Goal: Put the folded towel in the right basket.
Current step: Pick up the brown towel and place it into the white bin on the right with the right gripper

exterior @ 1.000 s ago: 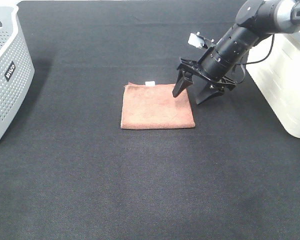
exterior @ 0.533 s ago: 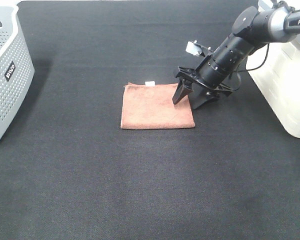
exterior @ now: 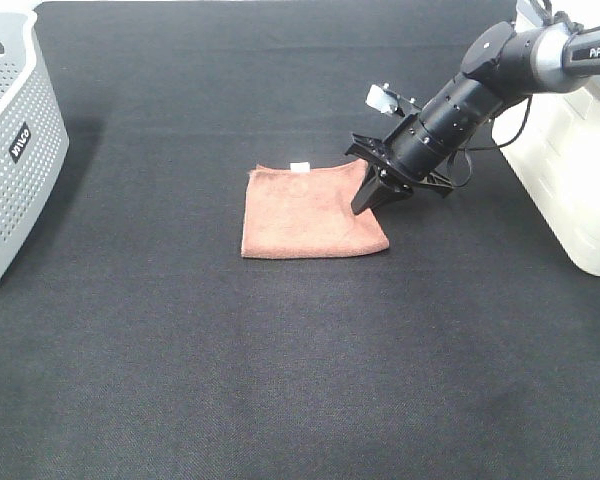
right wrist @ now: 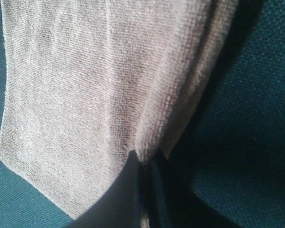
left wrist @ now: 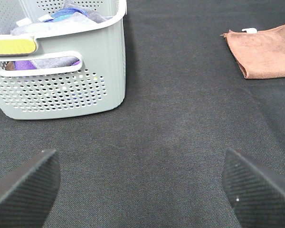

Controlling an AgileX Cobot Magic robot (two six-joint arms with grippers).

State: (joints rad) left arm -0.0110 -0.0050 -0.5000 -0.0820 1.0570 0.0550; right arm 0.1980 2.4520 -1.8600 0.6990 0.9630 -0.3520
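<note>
Roughly mid-counter (exterior: 280,400), the towel (exterior: 310,212) lay flat: a rust-brown terry square, folded, with a small white tag (exterior: 300,165) on its far edge. The right gripper (exterior: 372,203) was pinched together on the towel's right hem. The wrist view showed looped pile bunched into a ridge between black fingers (right wrist: 121,199). The right basket (exterior: 570,170), smooth white plastic, stood at the right edge, apart from the towel. The left gripper (left wrist: 142,190) hung spread wide, holding nothing, near the perforated grey left basket (left wrist: 61,90) at the left edge. Counter: black woven cloth.
</note>
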